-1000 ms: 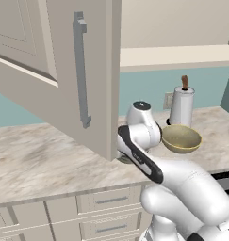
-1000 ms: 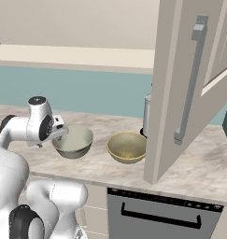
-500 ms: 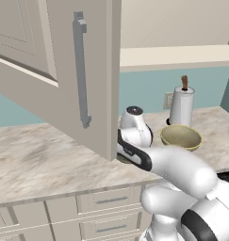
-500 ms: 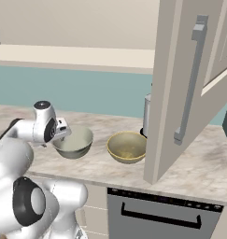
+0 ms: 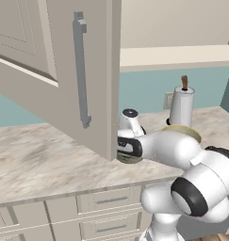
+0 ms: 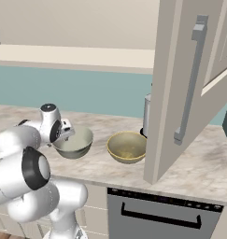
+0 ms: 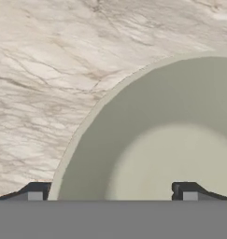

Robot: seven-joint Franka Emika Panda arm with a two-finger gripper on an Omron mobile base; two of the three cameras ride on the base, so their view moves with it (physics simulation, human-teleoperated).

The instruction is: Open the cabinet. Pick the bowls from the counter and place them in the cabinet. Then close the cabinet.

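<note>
**Closing in on the first bowl**

Lowering over the last second, the gripper [image 7: 112, 189] now sits right at the near-left rim of the greyish-white bowl [image 6: 74, 142]; a second ago the hand was higher and further back, so the arm has folded forward and down toward the counter [image 5: 36, 160]. In the hand view the two finger tips stand wide apart, one outside the rim over bare stone and one over the bowl's pale inside, so the jaws straddle the wall without yet gripping it; nothing is held.

The cabinet [image 6: 180, 88] is already open, its door swung out with the grey bar handle [image 5: 81, 75] facing the camera; that step looks done. Both bowls rest on the counter; the tan-yellow bowl [image 6: 126, 147] lies just right of the grey one, apart from it, near the foot of the open door. A tall grey canister [image 5: 181, 107] stands behind them by the far wall.

My reading: the pick of the first bowl is about to begin; a small further descent and a pinch on the rim should follow; placing and closing are still ahead.
</note>
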